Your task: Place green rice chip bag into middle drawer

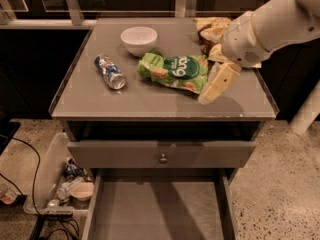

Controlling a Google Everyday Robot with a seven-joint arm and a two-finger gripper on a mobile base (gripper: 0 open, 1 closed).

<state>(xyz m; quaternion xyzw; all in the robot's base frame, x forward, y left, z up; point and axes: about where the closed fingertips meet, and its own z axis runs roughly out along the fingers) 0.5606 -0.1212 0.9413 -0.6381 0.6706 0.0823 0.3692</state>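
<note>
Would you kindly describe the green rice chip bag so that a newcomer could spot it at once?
On the grey cabinet top, the green rice chip bag lies between the tipped can and the pincer at its right edge. It alone is bright green; the bag behind is brown and yellow.

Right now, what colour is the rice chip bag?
The bag is bright green with a dark green logo, in the camera view; the gripper hangs beside it.

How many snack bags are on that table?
2: the green bag in the middle, the brown bag at back right, partly hidden by the arm. The gripper hovers beside the green bag.
</note>
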